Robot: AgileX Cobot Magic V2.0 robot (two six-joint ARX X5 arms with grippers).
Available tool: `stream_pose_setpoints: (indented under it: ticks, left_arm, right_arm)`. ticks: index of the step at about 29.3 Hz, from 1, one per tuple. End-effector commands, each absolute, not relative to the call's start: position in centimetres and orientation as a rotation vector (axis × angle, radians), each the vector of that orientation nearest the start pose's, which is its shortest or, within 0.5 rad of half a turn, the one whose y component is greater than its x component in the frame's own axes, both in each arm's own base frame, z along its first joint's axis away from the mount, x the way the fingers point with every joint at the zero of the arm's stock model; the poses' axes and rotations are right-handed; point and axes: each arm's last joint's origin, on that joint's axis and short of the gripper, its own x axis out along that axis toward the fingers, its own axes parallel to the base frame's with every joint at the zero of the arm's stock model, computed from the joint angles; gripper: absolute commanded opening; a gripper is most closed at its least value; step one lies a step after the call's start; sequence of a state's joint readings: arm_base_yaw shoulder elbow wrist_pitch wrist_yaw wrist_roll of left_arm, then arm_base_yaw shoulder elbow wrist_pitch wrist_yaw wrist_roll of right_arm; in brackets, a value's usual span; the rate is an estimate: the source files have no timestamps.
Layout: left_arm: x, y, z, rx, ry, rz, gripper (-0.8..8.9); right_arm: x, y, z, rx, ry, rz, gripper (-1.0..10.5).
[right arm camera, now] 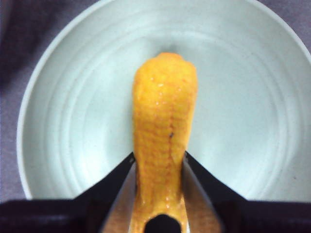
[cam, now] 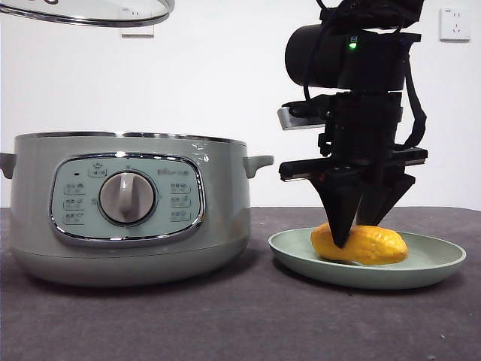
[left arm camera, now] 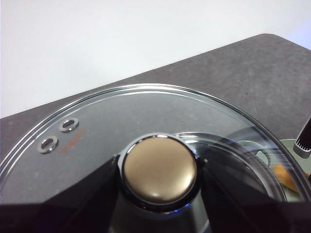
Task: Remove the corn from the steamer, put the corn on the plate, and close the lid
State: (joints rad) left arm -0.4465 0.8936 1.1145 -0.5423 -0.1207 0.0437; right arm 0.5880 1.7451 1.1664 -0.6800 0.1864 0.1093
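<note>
Corn (cam: 364, 245) lies on our plate (cam: 440, 265), and our right gripper (cam: 359, 229) squeezes its thick end. It looks shiny and slippery, firm and light, so we hold it by the sides. Our left gripper (left arm camera: 159, 194) holds the lid (left arm camera: 97, 131) by its knob (left arm camera: 159, 169), high over the steamer (cam: 128, 207). Glass breaks, so we should go gently.

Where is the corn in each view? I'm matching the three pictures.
Front view: corn lies on the plate, the right gripper around it.
Left wrist view: an orange sliver at the edge, seen through the lid.
Right wrist view: centre, between the fingers.
Shared landmark: the plate.
</note>
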Motion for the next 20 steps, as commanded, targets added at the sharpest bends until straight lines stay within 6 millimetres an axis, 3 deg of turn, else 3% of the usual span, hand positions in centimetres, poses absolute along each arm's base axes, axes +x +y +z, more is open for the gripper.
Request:
stream_pose_setpoints:
  ticks: [1, 3, 5, 10, 20]
  left_arm:
    - [15.4, -7.0, 40.2, 0.113, 0.222, -0.328, -0.08]
    - [15.4, -7.0, 40.2, 0.113, 0.222, -0.328, -0.08]
    - [15.4, -7.0, 40.2, 0.112, 0.222, -0.328, -0.08]
    - [16.1, -7.4, 39.9, 0.117, 0.244, -0.331, -0.08]
    - [20.1, -9.7, 37.3, 0.094, 0.380, -0.412, -0.08]
  right_arm:
    - [27.9, 17.7, 18.3, -0.378, 1.206, 0.263, 1.8]
    - [28.0, 17.5, 18.3, -0.375, 1.210, 0.258, 3.0]
    - [28.0, 17.5, 18.4, -0.375, 1.210, 0.255, 3.5]
    - [27.6, 17.2, 19.9, -0.348, 1.164, 0.259, 3.5]
    - [24.3, 15.1, 27.9, -0.246, 0.927, 0.293, 3.5]
